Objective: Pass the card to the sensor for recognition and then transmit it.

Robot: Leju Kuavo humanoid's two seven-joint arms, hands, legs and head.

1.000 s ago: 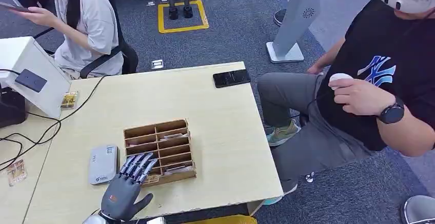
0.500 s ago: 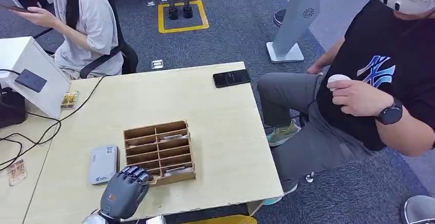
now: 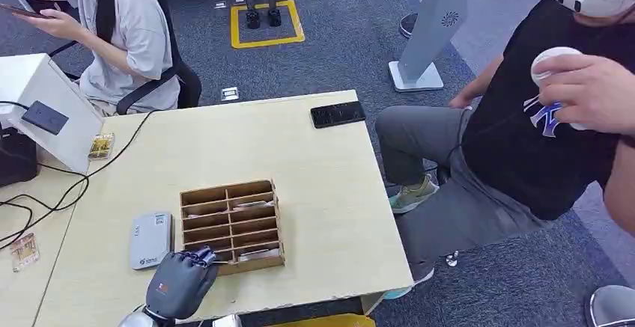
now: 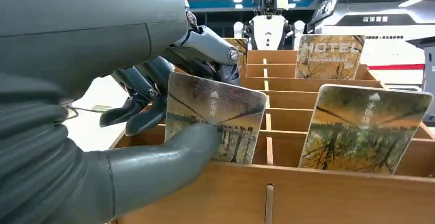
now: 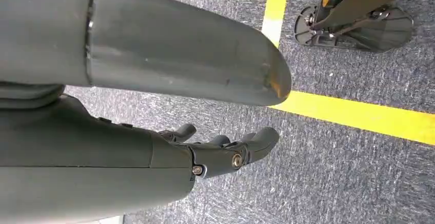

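Pinching a card (image 4: 213, 119), left hand (image 4: 154, 96); another card (image 4: 328, 56) reads "HOTEL".

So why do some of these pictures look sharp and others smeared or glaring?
Head view: even light, sharp on the wooden card organizer; the seated person's raised hand is motion-blurred. Left wrist view: the card pinched by the left hand is crisp, while ceiling lights behind glare. Right wrist view: the right hand is clear over carpet.
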